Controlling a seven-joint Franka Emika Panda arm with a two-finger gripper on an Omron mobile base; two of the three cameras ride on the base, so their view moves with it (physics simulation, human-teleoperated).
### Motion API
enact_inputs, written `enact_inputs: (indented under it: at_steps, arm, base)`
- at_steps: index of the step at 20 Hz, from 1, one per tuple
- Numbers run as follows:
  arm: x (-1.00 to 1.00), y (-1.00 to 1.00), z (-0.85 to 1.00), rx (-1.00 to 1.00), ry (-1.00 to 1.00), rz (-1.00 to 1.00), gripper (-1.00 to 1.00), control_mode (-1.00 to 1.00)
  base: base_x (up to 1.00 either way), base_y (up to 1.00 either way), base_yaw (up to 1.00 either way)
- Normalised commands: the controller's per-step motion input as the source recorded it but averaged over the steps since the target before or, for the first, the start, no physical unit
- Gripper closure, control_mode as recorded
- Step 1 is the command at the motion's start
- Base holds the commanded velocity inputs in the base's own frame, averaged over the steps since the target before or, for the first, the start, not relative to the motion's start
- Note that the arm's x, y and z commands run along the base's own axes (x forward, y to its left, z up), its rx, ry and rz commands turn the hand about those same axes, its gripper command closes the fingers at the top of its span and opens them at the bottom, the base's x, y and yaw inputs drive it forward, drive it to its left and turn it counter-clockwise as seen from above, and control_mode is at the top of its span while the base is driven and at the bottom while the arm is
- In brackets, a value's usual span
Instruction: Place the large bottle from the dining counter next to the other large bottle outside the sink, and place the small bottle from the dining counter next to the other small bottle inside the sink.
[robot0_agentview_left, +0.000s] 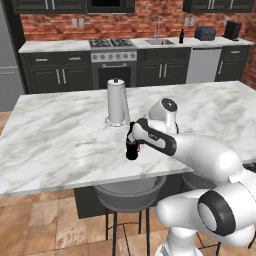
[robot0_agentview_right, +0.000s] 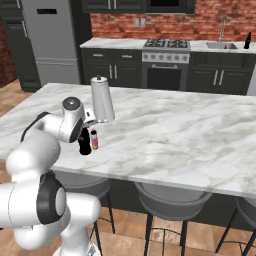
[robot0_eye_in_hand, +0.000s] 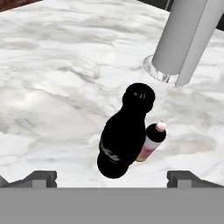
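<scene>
My gripper (robot0_eye_in_hand: 112, 179) hangs wide open above the big dark bottle (robot0_eye_in_hand: 124, 133) on the dining counter (robot0_agentview_left: 60, 145), the small bottle (robot0_eye_in_hand: 151, 143) touching it; it looks rigid, slick, tippy, so I'd clamp its wide body.

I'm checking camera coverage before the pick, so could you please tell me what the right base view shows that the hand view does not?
Right base view alone: the far sink with a dark bottle beside it, the stove and stools. Hand view alone: the open gripper, its fingertips flanking the bottles. Shared: large dark bottle, small bottle touching it, paper towel holder, marble counter.
</scene>
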Motion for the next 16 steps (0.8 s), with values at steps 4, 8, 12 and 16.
enact_inputs:
  at_steps: [4,8,12,16]
  arm:
    - [0.13,0.00,-0.08,0.00,0.00,0.01,-1.00,-1.00]
    - [0.15,0.03,-0.10,0.00,0.00,0.01,-1.00,-1.00]
    - [0.17,0.04,-0.10,0.00,0.00,0.00,-1.00,-1.00]
    - [0.18,0.06,-0.10,0.00,0.00,0.00,-1.00,-1.00]
  base:
    - [0.00,0.00,0.00]
    - [0.00,0.00,0.00]
    - [0.00,0.00,0.00]
    - [0.00,0.00,0.00]
